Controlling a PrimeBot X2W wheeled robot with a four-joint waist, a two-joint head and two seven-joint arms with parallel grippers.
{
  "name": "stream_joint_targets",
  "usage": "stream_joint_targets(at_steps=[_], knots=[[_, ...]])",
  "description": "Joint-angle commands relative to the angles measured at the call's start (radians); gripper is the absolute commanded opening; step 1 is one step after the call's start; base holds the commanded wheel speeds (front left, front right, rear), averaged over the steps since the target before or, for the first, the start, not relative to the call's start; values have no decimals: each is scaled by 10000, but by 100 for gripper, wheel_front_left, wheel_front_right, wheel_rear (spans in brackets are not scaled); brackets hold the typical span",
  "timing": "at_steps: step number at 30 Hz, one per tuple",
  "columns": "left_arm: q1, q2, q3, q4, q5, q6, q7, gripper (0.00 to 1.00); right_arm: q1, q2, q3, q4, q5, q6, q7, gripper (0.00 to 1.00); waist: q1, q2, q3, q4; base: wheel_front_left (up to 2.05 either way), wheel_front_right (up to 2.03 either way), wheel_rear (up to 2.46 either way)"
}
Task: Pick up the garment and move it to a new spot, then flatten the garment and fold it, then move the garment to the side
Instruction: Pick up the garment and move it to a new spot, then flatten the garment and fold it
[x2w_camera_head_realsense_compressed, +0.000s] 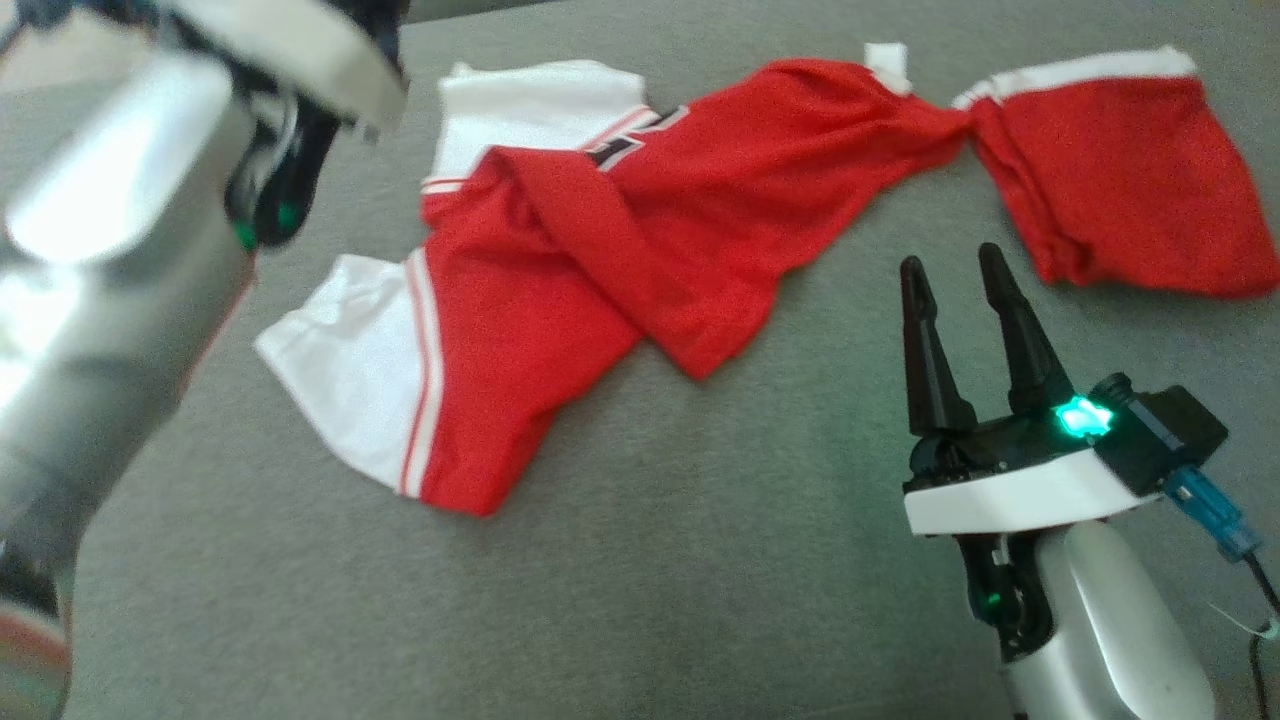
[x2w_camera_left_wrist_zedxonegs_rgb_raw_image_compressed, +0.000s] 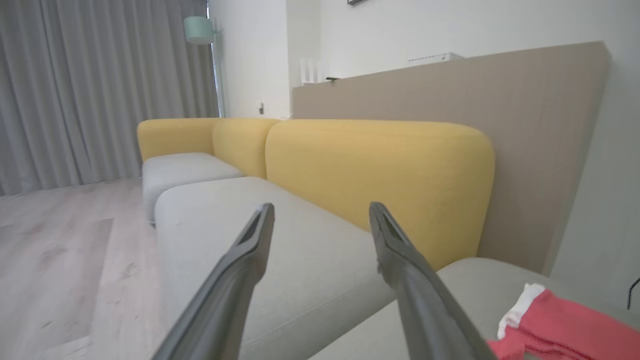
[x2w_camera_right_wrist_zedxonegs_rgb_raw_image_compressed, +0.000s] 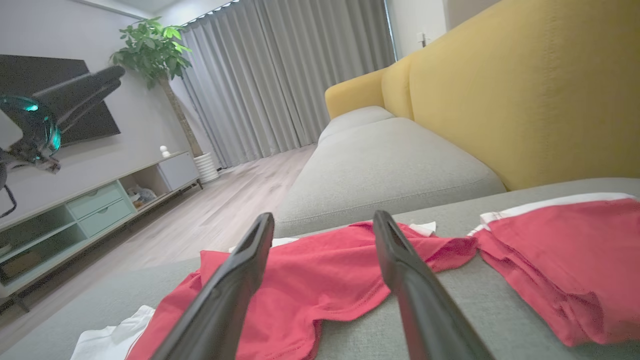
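The garment (x2w_camera_head_realsense_compressed: 620, 250) is a red jersey with white sleeves and trim, lying crumpled and twisted across the grey sofa seat (x2w_camera_head_realsense_compressed: 700, 580). To its right is a separate, folded red garment. My right gripper (x2w_camera_head_realsense_compressed: 950, 258) hovers open just in front of the garment's right half, touching nothing; in the right wrist view its fingers (x2w_camera_right_wrist_zedxonegs_rgb_raw_image_compressed: 324, 220) frame the red cloth (x2w_camera_right_wrist_zedxonegs_rgb_raw_image_compressed: 310, 280). My left gripper (x2w_camera_left_wrist_zedxonegs_rgb_raw_image_compressed: 320, 215) is raised above the seat, open and empty, pointing along the sofa. A corner of the folded garment (x2w_camera_left_wrist_zedxonegs_rgb_raw_image_compressed: 560, 320) shows at its lower right. The left forearm (x2w_camera_head_realsense_compressed: 120, 250) looms blurred at the left.
A yellow backrest (x2w_camera_left_wrist_zedxonegs_rgb_raw_image_compressed: 380, 170) runs behind the grey seats, with a second seat cushion (x2w_camera_right_wrist_zedxonegs_rgb_raw_image_compressed: 390, 165) further along. Beside the sofa lie wooden floor (x2w_camera_right_wrist_zedxonegs_rgb_raw_image_compressed: 225, 210), grey curtains (x2w_camera_right_wrist_zedxonegs_rgb_raw_image_compressed: 280, 75), a low TV cabinet (x2w_camera_right_wrist_zedxonegs_rgb_raw_image_compressed: 95, 205) and a potted plant (x2w_camera_right_wrist_zedxonegs_rgb_raw_image_compressed: 155, 50).
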Motion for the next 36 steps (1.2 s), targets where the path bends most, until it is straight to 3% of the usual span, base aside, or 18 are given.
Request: stream_joint_targets(at_steps=[1, 10, 15, 20, 27, 36], knots=[[99, 523, 543, -357, 271, 173, -106, 100, -10, -12, 80, -260, -187, -7, -107, 100, 0, 0, -449, 672, 0, 0, 0], [3851, 1143, 2624, -2437, 1516, 1304, -116, 100, 587, -12, -512, -62, -753, -7, -107, 100, 0, 0, -1174, 1776, 0, 0, 0], [6488, 1103, 3991, -3674, 2062, 1877, -117, 100, 924, -12, -554, 78, -787, -7, -107, 100, 0, 0, -1464, 2101, 0, 0, 0], [8684, 637, 5313, -4387, 2589, 2208, -117, 100, 1266, -12, -607, 236, -775, -7, -107, 100, 0, 0, -1607, 2278, 0, 0, 0], [10300, -219, 6500, -4695, 3636, 1996, -117, 100, 1490, -12, -571, 383, -719, -7, -107, 100, 0, 0, -1709, 2330, 0, 0, 0], [10235, -866, 7114, -4468, 4621, 1263, -118, 100, 972, -12, -343, 966, -1412, -7, 258, 100, 0, 0, -1365, 2556, 0, 0, 0]])
